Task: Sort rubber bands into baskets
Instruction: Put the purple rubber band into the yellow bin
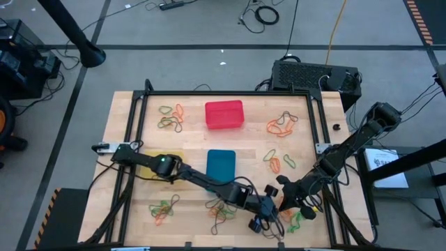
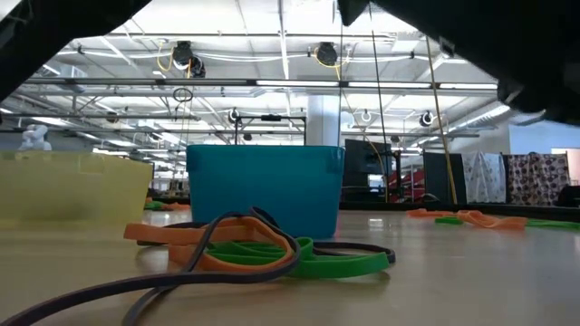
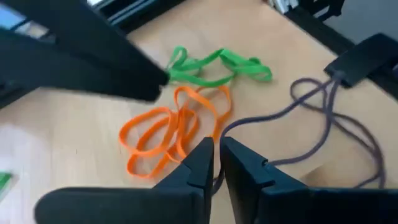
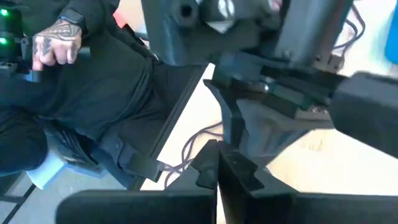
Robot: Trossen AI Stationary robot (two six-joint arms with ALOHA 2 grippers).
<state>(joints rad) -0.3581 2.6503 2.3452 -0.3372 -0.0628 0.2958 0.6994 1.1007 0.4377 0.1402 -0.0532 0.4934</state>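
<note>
Currently we find both grippers low at the counter's (image 1: 125, 111) near edge. The left gripper (image 3: 217, 163) stands just cracked, holding a dark purple band, above orange bands (image 3: 168, 134) beside green ones (image 3: 217, 65). The right gripper (image 4: 217, 165) is closed and empty. We judge a pick is in hand; next, tighter jaws on one band, then a basket (image 1: 221, 166).

Beyond my wooden desk (image 1: 188, 111) sits a black box (image 1: 315, 75) among floor cables (image 1: 265, 14). A person in dark clothing (image 4: 93, 81) sits close by, one hand (image 4: 56, 43) closed.
</note>
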